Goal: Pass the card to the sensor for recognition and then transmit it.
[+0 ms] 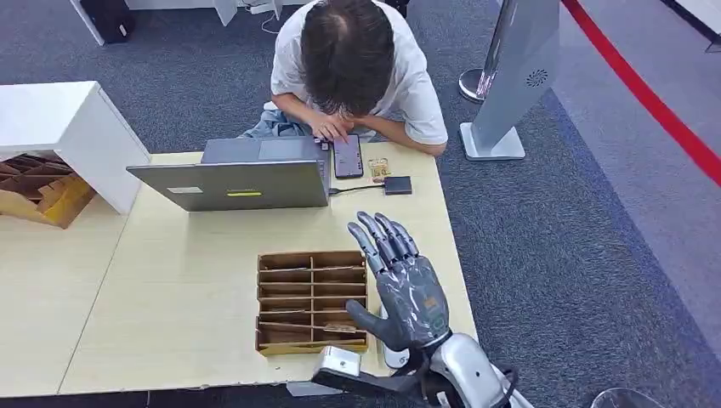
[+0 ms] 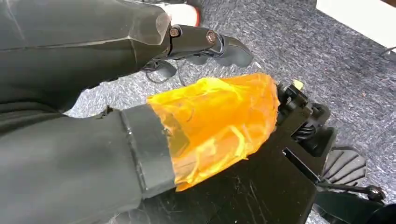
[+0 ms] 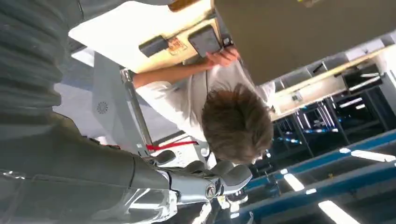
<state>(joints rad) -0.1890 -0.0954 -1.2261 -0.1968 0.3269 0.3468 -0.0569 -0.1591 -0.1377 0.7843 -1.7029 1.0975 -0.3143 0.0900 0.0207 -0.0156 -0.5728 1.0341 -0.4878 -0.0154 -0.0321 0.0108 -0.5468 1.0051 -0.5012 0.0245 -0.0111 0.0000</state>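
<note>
My right hand [image 1: 400,276] is raised over the table's right edge, fingers spread and pointing away from me, palm empty. It hovers just right of a brown cardboard slotted tray [image 1: 311,299]; a thin card-like piece [image 1: 340,327] lies in a near slot. A small black sensor box [image 1: 397,184] sits at the far right of the table, with a small tan card [image 1: 379,168] beside it. In the right wrist view I see the sensor box [image 3: 153,45] and the tan card [image 3: 176,44]. My left hand [image 2: 205,88], its thumb wrapped in orange tape, hangs over the carpet and holds nothing.
A person [image 1: 349,59] sits at the far side, a hand on a dark phone [image 1: 348,155]. A grey laptop [image 1: 246,174] stands open, its back to me. A white cabinet [image 1: 59,127] stands far left and a grey kiosk stand [image 1: 510,76] far right on the carpet.
</note>
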